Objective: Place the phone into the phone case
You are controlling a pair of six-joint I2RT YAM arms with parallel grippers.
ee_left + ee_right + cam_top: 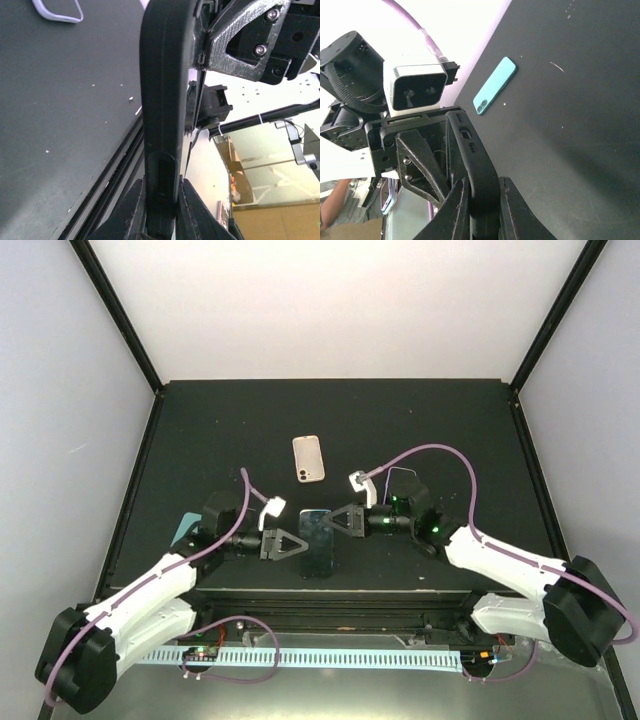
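A black phone case (318, 540) hangs above the table's near middle, held at both long edges. My left gripper (298, 544) is shut on its left edge (162, 150), near a slot cut-out. My right gripper (336, 521) is shut on the opposite edge (480, 165), near the charging-port and speaker cut-outs. The case's upper face looks dark and glossy; I cannot tell whether anything sits in it. A teal phone (494, 85) lies back up on the table, its camera lenses showing. From above, the phone (183, 530) is half hidden behind my left arm.
A pale pinkish case-like piece (308, 458) lies flat on the black tabletop (420, 430) beyond the grippers; another piece's light rim (57, 12) shows in the left wrist view. The table's raised front edge (330, 592) runs just below the held case. White walls close in the sides.
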